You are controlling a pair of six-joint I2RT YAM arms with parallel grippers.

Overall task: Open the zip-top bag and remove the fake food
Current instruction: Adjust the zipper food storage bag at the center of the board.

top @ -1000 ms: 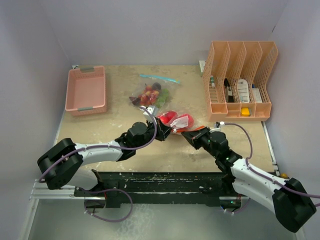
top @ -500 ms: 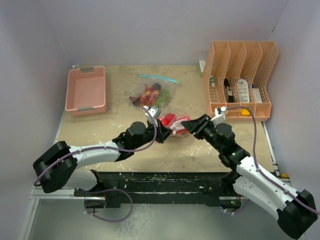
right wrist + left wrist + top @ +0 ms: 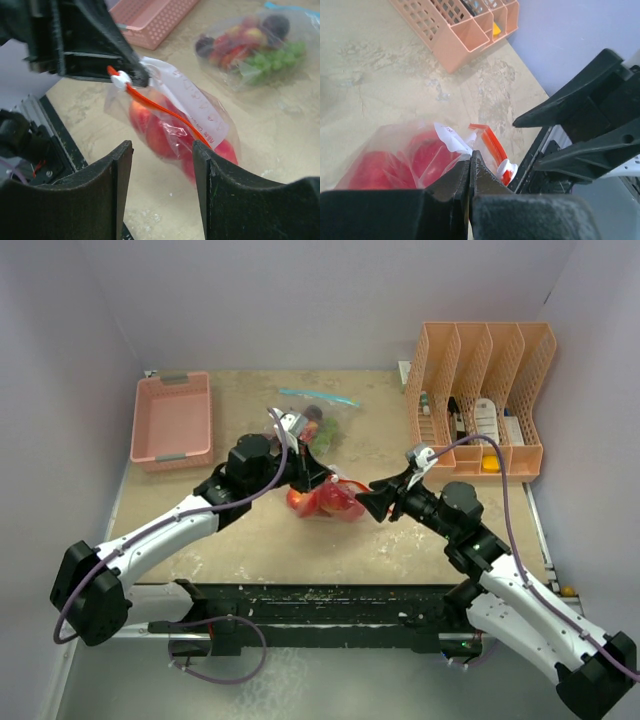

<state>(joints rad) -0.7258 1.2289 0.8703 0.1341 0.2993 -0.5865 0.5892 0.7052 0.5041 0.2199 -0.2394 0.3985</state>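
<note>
A clear zip-top bag (image 3: 325,502) with an orange zip strip hangs just above the table, tilted. Red round fake food (image 3: 165,135) fills it. My left gripper (image 3: 316,480) is shut on the bag's top corner (image 3: 465,152), right beside the white slider (image 3: 508,166). My right gripper (image 3: 373,500) is open a little to the right of the bag, not touching it. In the right wrist view its fingers (image 3: 107,190) stand apart with the bag (image 3: 200,125) beyond them. I cannot tell whether the zip is parted.
A second clear bag (image 3: 312,427) of mixed toy fruit with a blue zip lies behind the left gripper. A pink basket (image 3: 172,420) sits at the back left. A peach file rack (image 3: 480,400) with small items stands at the back right.
The right gripper has opened, let go of the bag and moved up. The left gripper has swung up and away, lifting the bag by its corner.
</note>
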